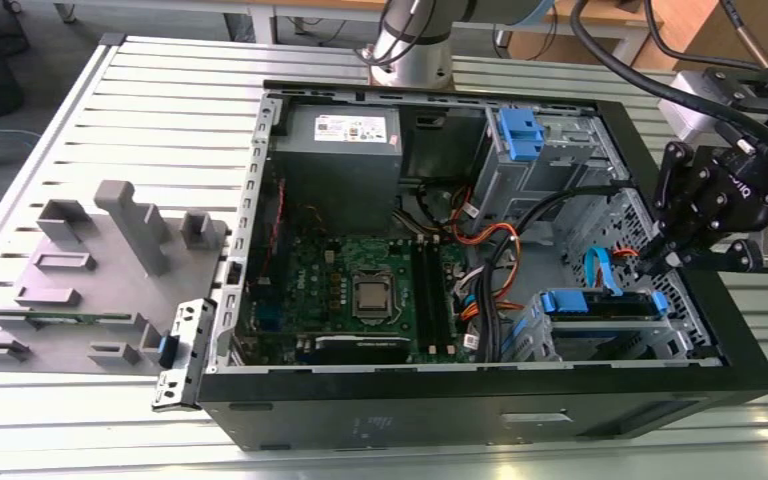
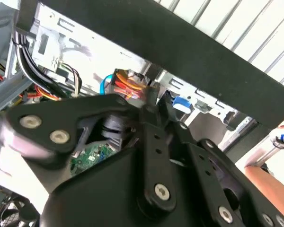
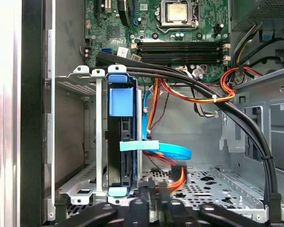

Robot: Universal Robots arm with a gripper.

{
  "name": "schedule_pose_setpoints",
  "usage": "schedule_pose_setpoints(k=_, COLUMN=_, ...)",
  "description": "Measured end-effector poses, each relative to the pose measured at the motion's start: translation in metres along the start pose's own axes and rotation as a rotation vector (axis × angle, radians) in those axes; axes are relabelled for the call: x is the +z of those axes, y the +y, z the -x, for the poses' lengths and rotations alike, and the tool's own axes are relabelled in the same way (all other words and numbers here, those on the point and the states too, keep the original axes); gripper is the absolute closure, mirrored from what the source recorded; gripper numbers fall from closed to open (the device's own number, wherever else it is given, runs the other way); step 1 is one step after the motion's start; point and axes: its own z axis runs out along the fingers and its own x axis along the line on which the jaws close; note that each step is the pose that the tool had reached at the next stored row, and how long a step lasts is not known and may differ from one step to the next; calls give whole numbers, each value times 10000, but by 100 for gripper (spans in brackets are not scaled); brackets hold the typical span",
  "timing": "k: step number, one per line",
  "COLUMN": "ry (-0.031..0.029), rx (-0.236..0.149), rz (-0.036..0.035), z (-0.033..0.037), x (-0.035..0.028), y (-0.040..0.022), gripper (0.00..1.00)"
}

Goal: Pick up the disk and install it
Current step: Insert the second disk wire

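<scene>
The disk (image 1: 595, 306) sits edge-up in the lower drive cage (image 1: 544, 340) of the open computer case, clipped in its blue bracket. The first wrist view shows the disk (image 3: 126, 156) as a dark slab between the cage's metal rails, with the bracket's blue tab (image 3: 120, 101) at one end. My gripper (image 1: 648, 262) hangs just above and beside that cage, near the case's wall on the exterior view's right. It is partly open and closing, with nothing visibly held. In the first wrist view my gripper (image 3: 159, 195) is close to a blue flat cable (image 3: 173, 152) and orange wires (image 3: 179, 178).
Thick black cables (image 3: 236, 118) and orange wire bundles cross the case above the cage. A second blue bracket (image 1: 520, 133) sits in the upper bay. The motherboard (image 1: 357, 285) and power supply (image 1: 341, 145) fill the case's other half. A grey fixture (image 1: 91, 280) lies outside it.
</scene>
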Motion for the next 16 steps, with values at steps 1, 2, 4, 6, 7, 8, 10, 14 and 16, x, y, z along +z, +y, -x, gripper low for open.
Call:
schedule_pose_setpoints(k=1, ry=0, rx=0, rz=0, z=0, x=0, y=0, gripper=77)
schedule_pose_setpoints(k=2, ry=0, rx=0, rz=1, z=0, x=0, y=0, gripper=83)
schedule_pose_setpoints(k=4, ry=0, rx=0, rz=0, z=0, x=0, y=0, gripper=84)
schedule_pose_setpoints(k=6, ry=0, rx=0, rz=0, z=0, x=1, y=0, gripper=84)
schedule_pose_setpoints(k=7, ry=0, rx=0, rz=0, z=0, x=1, y=0, gripper=84)
schedule_pose_setpoints(k=8, ry=-2, rx=0, rz=0, z=0, x=2, y=2, gripper=84)
schedule_pose_setpoints(k=10, ry=-3, rx=0, rz=-10, z=0, x=3, y=20, gripper=84)
schedule_pose_setpoints(k=14, ry=-3, rx=1, rz=-76, z=-2, x=4, y=84, gripper=84)
schedule_pose_setpoints(k=16, ry=-6, rx=3, rz=-117, z=-7, x=6, y=119, gripper=84)
